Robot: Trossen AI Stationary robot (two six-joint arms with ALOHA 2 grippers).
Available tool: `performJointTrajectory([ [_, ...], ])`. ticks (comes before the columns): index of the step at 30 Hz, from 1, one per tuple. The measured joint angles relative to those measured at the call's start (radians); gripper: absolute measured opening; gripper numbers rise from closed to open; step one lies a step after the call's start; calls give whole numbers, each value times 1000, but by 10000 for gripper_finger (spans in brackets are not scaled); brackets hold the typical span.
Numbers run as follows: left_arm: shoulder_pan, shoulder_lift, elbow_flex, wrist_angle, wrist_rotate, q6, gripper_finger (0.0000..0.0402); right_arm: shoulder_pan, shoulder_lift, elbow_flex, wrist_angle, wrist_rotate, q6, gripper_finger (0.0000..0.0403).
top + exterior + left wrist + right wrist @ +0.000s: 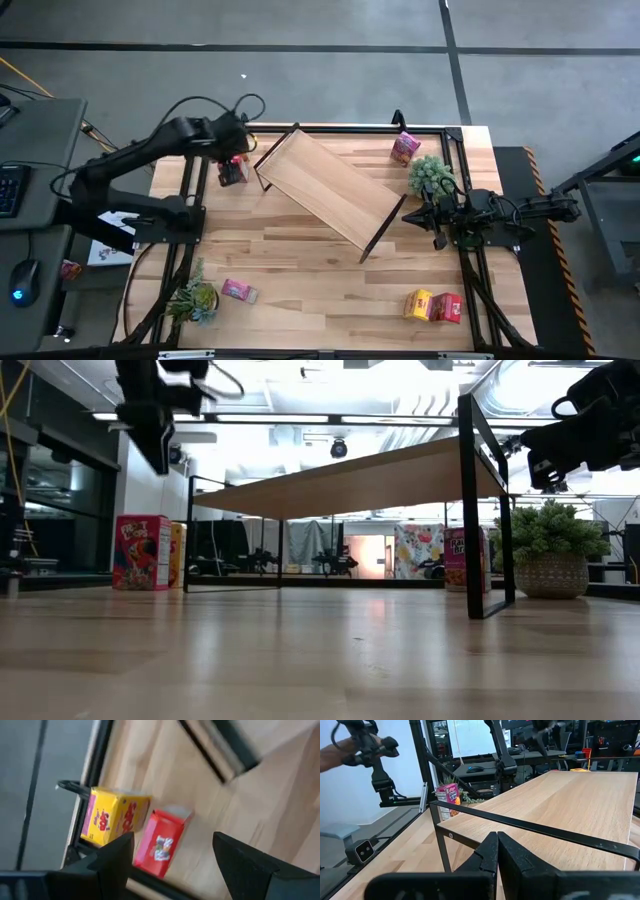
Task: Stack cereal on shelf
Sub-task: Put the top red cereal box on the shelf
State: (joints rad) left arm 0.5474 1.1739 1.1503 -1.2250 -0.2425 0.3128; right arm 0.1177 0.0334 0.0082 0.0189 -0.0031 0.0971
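Note:
The light-wood shelf [330, 188] stands slantwise on its black end frames in the middle of the table. My left gripper [236, 155] is open in the air at the far left, above a red cereal box [159, 846] and a yellow cereal box [112, 817] that stand side by side on the table. In the low view my left gripper [152, 450] hangs well above the red cereal box [140, 552]. My right gripper [410, 213] is shut, level, and points at the shelf's right end frame [535, 831]. My right gripper's shut fingertips [490, 842] lie close to the top bar of the shelf's right end frame [478, 450], coming level from the table's right side. I cannot tell whether they touch it.
A pink box [404, 147] and a potted plant [430, 172] stand at the far right. A yellow box [419, 303] and a red box [447, 307] are at the near right. A pink box [238, 290] and a second plant [195, 300] are at the near left.

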Motion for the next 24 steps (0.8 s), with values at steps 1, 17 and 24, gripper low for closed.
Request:
performJointTrajectory([
  [1, 10, 18, 0, -3, -1, 30, 262, 0, 0, 0, 0, 0, 0, 0],
  [17, 48, 81, -79, 15, -2, 318, 262, 0, 0, 0, 0, 0, 0, 0],
  [24, 50, 82, -171, 133, -56, 372, 262, 0, 0, 0, 0, 0, 0, 0],
])
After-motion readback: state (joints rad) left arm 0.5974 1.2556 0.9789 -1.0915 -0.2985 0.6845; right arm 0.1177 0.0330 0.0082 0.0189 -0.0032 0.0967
